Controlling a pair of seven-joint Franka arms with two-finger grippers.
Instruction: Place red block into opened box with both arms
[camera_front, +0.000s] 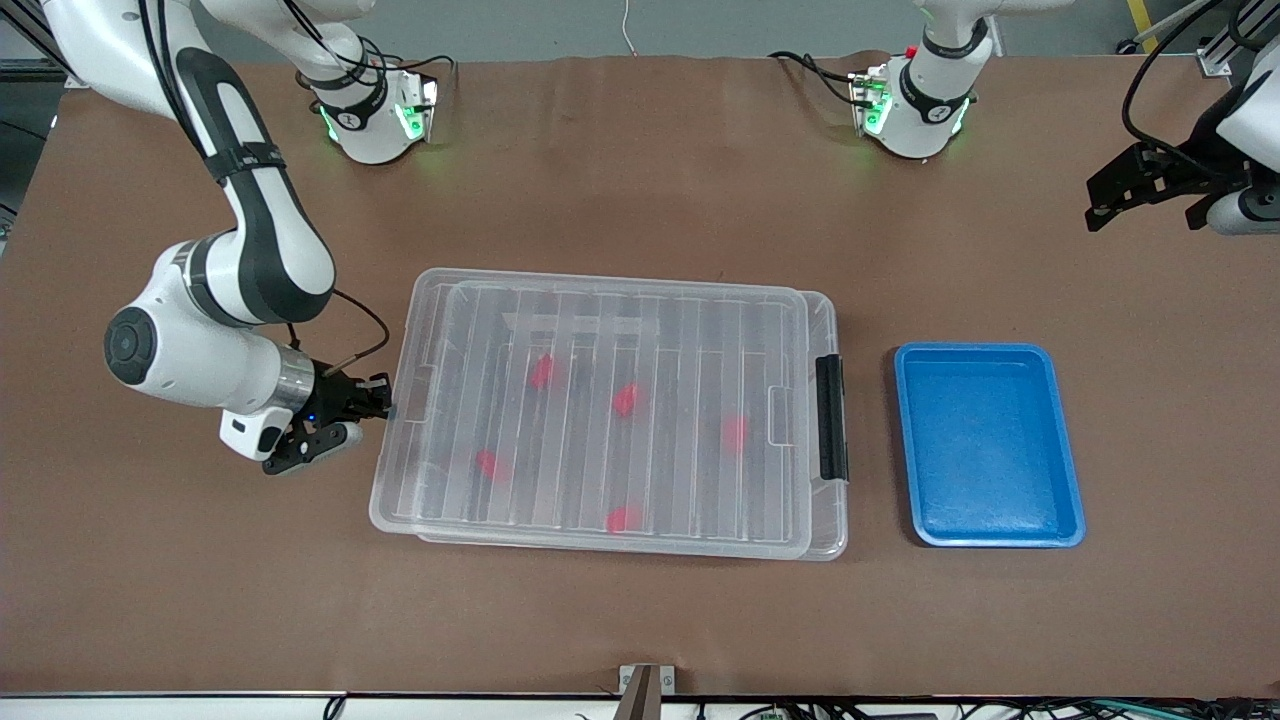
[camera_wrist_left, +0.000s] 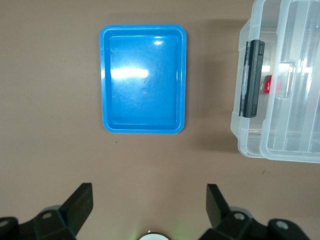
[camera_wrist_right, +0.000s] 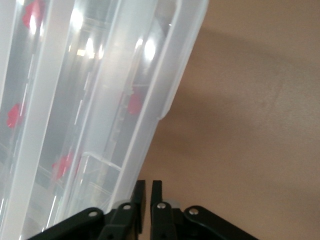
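Clear box (camera_front: 610, 415): mid-table, ribbed lid (camera_front: 620, 400) lying on top, black latch (camera_front: 831, 417) on the short end facing the blue tray (camera_front: 988, 445).
Red pieces: five inside under the lid, spread apart — cannot tell which is the red block; one at (camera_front: 626, 400).
Right gripper (camera_front: 385, 410): raised just off the box's short end toward the right arm's end, fingers nearly together.
Left gripper (camera_front: 1150, 195): jaws spread wide, holding nothing, raised over bare table toward the left arm's end, waiting.
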